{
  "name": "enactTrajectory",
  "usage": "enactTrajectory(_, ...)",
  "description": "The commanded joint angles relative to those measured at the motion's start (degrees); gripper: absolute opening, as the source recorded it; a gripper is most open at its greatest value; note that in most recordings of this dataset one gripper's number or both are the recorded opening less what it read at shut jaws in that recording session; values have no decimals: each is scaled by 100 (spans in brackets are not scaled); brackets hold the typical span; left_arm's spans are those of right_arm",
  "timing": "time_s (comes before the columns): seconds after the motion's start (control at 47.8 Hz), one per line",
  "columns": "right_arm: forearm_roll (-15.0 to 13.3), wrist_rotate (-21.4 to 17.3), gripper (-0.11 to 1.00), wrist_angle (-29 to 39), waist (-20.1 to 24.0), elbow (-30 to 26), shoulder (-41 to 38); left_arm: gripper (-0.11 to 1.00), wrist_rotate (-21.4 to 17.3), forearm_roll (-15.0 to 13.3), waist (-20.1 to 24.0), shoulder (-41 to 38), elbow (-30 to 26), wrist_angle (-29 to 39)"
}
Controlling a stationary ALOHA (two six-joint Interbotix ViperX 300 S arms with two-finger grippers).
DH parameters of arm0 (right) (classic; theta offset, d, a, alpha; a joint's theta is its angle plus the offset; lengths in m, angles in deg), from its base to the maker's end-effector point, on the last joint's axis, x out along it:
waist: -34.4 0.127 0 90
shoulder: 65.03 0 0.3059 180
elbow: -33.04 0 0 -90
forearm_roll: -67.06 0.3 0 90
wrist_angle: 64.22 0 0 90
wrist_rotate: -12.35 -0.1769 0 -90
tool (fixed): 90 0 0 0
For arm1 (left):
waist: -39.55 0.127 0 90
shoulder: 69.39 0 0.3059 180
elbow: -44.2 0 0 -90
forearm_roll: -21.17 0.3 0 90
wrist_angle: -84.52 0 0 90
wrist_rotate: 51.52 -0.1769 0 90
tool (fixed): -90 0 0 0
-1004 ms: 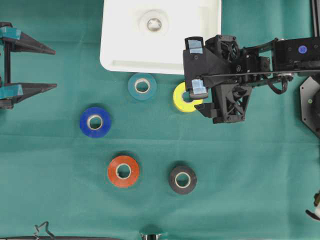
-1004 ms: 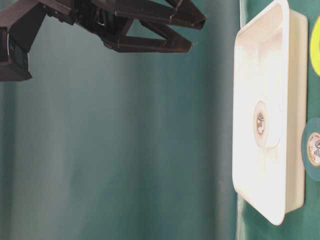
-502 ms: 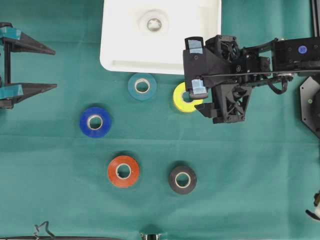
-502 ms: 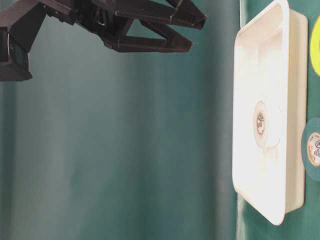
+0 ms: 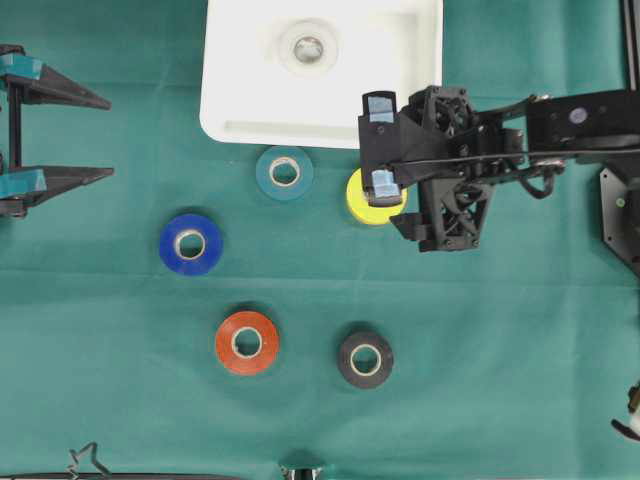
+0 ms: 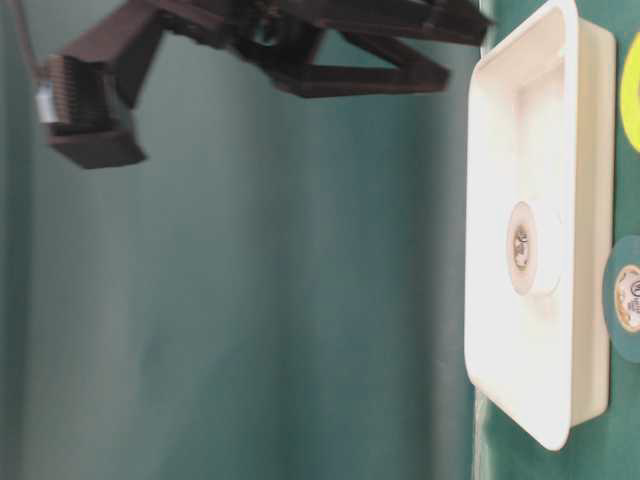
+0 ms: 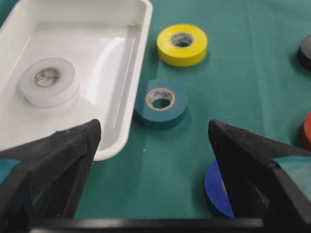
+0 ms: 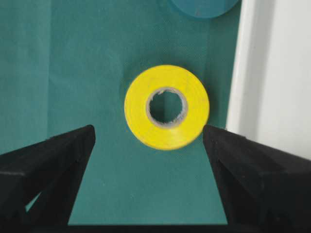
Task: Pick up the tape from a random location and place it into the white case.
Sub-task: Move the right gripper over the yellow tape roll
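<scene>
- The right gripper [image 8: 150,145] holds its fingers [image 8: 48,160] spread wide, empty, framing the yellow tape [image 8: 166,107] lying flat on the green bench [image 5: 500,350].
- The white case [image 5: 240,110], at upper centre of the overhead view, holds a white roll [image 5: 307,47].
- The left gripper [image 5: 75,135], at the left edge, stands open, empty.
- Teal [image 5: 284,173], blue [image 5: 190,243], orange [image 5: 246,342] and black [image 5: 365,359] rolls lie apart.

One tape roll [image 5: 308,47] lies in the case [image 5: 240,100]; five rolls [image 5: 285,173] beside it.

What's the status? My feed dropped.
Both grippers open, empty: left parked at the table edge, right above the yellow tape. White tape in the case. Case rim and teal tape near the yellow.
</scene>
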Motion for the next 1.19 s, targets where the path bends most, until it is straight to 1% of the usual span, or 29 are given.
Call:
enactTrajectory(0.0,-9,-18,92,-246,44,53,-79,98,0,-9,0,-44,-62,-26)
enactTrajectory(0.188,-9,-35,92,-809,105,229,-519,98,0,-9,0,-44,-53,-26)
enactTrajectory(0.607,-9,-62,92,-1503,105,360,-1160,98,0,0,0,-53,-53,-26)
enactTrajectory(0.774,-9,-176,92,-1705,105,439,-1354,98,-9,0,0,-44,-53,-26)
enactTrajectory(0.983,-9,-185,92,-1951,105,545,-1521,98,-9,0,0,-53,-62,-26)
enactTrajectory(1.171,-9,-185,91,-1995,105,545,-1521,98,0,-9,0,-53,-62,-26)
